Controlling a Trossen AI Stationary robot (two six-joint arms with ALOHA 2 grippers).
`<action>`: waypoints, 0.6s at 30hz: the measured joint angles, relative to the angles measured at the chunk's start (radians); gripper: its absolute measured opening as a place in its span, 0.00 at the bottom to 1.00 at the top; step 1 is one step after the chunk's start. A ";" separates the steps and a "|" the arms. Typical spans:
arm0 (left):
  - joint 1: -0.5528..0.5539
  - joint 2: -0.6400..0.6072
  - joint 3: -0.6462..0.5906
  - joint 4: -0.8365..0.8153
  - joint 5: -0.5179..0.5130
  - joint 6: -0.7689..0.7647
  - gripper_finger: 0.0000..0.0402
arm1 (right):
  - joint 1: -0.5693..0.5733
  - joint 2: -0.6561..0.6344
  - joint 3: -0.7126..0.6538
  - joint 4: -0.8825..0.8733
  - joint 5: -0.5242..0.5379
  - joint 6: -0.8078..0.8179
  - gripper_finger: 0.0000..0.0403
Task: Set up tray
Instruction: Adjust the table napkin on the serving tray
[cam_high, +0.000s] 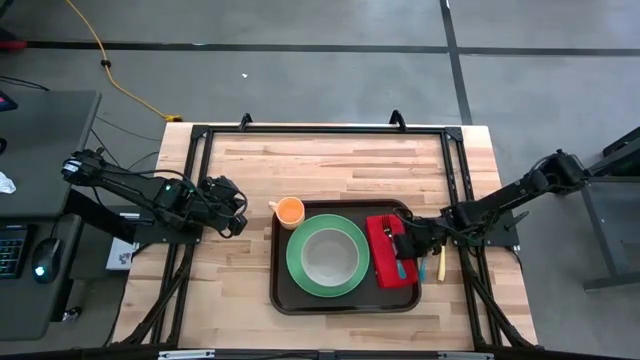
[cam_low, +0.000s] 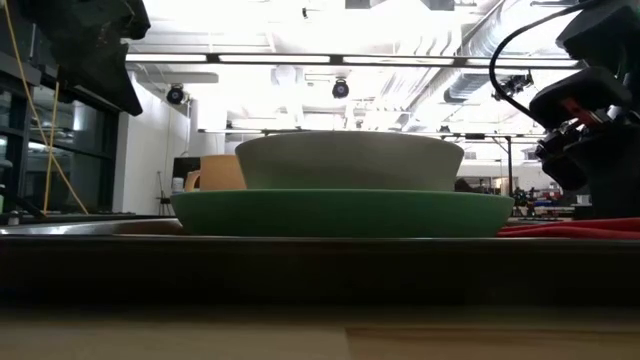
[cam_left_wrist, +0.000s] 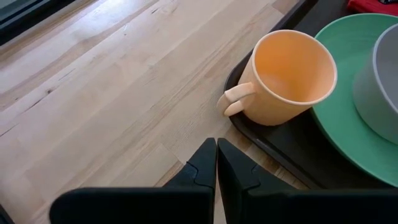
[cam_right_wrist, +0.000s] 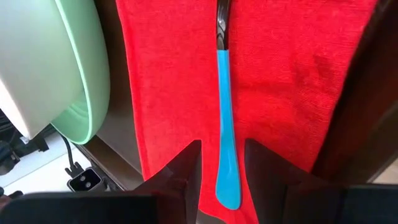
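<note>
Right claw (cam_high: 401, 246): over the right end of the tray, above the napkin; its fingers (cam_right_wrist: 180, 171) stand part open, one on each side of the blue handle, not pressed on it as far as the wrist view shows.
Left claw (cam_high: 232, 207): over bare worktop just left of the tray, well apart from the right claw; fingers (cam_left_wrist: 202, 165) closed together, holding nothing.
Tray (cam_high: 283, 300): dark brown, lies flat on the near middle of the worktop, between the two claws; its left rim is near the left claw, its right end is under the right claw.
Plate (cam_high: 297, 270): green, in the middle of the tray, left of the napkin.
Bowl (cam_high: 328, 255): pale grey, sits on the plate.
Cup (cam_high: 289, 211): orange, upright on the tray's far left corner, touching or just beside the plate's edge; its handle points out toward the left claw.
Napkin (cam_high: 382, 262): red, spread along the tray's right side, just beside the plate.
Utensil (cam_right_wrist: 225, 124): blue handle with a dark metal neck, lies lengthwise on the napkin between the right claw's fingers; its head, with fork tines, is at the napkin's far end.
Yellow item (cam_high: 440, 266): thin, lies on the worktop just right of the tray; too small to tell what it is.
Worktop (cam_high: 330, 160): pale wood in a black frame.
</note>
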 joint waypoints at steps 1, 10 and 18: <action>0.000 0.000 0.000 0.000 0.000 0.000 0.11 | 0.002 0.000 0.000 0.000 0.002 0.004 0.25; 0.000 0.000 0.000 0.001 0.000 0.000 0.11 | 0.005 0.000 0.000 0.035 0.032 0.013 0.25; 0.000 0.000 0.000 0.001 0.000 0.000 0.11 | 0.005 0.015 0.000 0.024 0.016 0.012 0.25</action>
